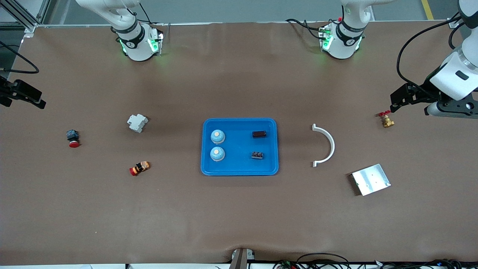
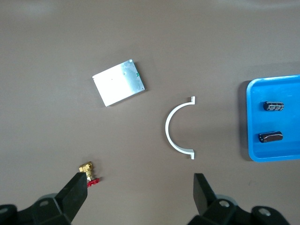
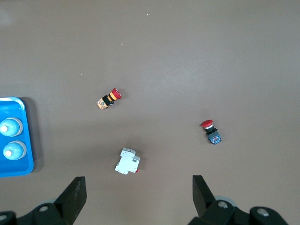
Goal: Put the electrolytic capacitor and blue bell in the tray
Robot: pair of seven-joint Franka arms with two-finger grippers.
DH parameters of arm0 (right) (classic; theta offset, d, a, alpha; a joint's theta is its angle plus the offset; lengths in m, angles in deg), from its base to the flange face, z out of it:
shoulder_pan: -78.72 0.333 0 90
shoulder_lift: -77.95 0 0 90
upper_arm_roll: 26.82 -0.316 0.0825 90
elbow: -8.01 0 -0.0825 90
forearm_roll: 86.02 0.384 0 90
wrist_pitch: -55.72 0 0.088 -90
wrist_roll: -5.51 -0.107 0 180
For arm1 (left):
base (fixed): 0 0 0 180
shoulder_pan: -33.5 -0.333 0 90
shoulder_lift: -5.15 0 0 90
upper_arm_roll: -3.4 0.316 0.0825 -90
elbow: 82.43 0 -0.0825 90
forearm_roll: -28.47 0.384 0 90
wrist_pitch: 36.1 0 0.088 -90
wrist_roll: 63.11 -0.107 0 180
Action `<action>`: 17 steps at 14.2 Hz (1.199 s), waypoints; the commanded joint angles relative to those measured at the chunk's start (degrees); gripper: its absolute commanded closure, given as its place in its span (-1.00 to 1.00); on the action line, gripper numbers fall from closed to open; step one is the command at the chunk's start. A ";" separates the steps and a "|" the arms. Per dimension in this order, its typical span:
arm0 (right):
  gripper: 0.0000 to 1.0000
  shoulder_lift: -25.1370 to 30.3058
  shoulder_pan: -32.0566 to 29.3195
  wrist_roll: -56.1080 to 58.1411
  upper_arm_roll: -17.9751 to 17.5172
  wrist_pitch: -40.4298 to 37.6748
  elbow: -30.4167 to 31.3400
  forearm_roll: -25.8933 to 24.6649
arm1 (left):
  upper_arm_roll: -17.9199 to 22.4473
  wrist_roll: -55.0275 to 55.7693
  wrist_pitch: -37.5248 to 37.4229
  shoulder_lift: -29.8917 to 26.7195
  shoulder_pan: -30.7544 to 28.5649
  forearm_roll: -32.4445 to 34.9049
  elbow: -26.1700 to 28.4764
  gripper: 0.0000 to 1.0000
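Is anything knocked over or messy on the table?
Two things: the orange and blue push buttons with the red caps lie tipped on their sides, toward the right arm's end. The bells and capacitor sit neatly in the blue tray.

Brown table (image 1: 239,209) with blue tray (image 1: 239,171), silver plate (image 1: 370,179), white arc (image 1: 325,145), brass valve (image 1: 387,120), breaker (image 1: 137,122), two pushbuttons (image 1: 73,138).

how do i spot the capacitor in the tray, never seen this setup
Find the blue tray mid-table. Two dark parts lie at its end toward the left arm. The capacitor is the smooth dark cylinder on its side, farther from the front camera than the ribbed block.
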 commanded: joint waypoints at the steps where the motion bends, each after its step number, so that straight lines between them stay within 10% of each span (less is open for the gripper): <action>1: -1.00 -0.31 0.02 -0.73 0.07 -0.15 -0.51 0.12 | -0.39 -0.38 -0.30 -0.26 -0.45 -0.97 0.26 -1.00; 17: -1.00 -0.31 -0.16 -0.82 0.24 -0.59 -0.43 1.17 | -0.56 -1.09 -0.57 -0.17 -0.45 -0.88 0.08 -1.00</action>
